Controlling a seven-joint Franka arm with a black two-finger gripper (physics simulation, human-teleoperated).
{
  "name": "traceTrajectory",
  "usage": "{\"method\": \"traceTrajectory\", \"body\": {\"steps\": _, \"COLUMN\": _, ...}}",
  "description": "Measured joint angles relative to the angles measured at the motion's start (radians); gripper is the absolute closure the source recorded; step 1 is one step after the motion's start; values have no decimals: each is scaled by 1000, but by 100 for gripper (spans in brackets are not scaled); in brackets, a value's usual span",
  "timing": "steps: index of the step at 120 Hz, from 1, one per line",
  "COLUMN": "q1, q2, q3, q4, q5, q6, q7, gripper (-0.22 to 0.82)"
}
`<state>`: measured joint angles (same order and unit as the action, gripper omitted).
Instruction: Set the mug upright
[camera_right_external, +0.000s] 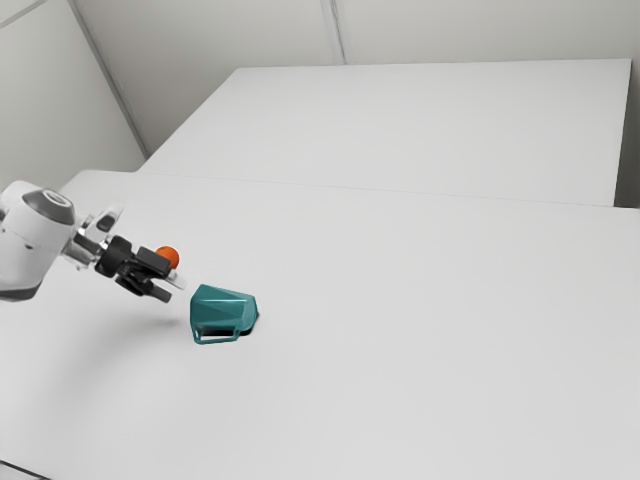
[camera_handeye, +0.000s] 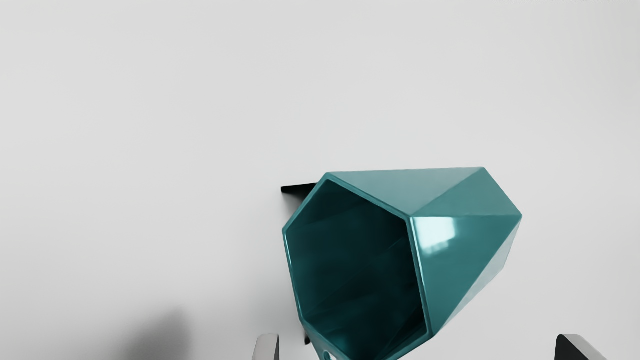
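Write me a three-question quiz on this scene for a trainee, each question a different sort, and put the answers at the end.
1. Multiple choice. How is the teal mug placed on the table?
A) Upright on its base
B) On its side
C) Mouth down

2. True or false. The gripper is open and does not hold the mug.

3. Fill in the blank. In the exterior view, the round thing that shows close to the gripper is coloured ____.

Key: 1. B; 2. true; 3. orange
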<state>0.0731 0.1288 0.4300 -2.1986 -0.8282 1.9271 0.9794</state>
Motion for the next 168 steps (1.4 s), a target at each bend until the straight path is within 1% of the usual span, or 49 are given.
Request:
{"method": "traceTrajectory", "body": {"steps": 30, "q1": 9, "q2": 49, "q3": -1, "q4": 3, "q5": -93, "q6": -51, "q7": 75, "gripper": 0}}
{"method": "traceTrajectory", "body": {"steps": 68, "q1": 7, "q2": 80, "q3": -1, "q4": 3, "q5": -179, "q6": -97, "q7": 140, "gripper": 0}}
{"method": "traceTrajectory", "body": {"steps": 122, "q1": -10, "q2": 94, "q3": -3, "q4": -10, "q5": -260, "q6": -128, "q7": 187, "gripper": 0}}
{"method": "traceTrajectory", "body": {"steps": 161, "q1": -17, "q2": 94, "q3": -12, "q4": -35, "q5": -293, "q6": -146, "q7": 186, "gripper": 0}}
{"method": "traceTrajectory", "body": {"steps": 168, "q1": -18, "q2": 94, "q3": -13, "q4": -44, "q5": -299, "q6": -147, "q7": 184, "gripper": 1}}
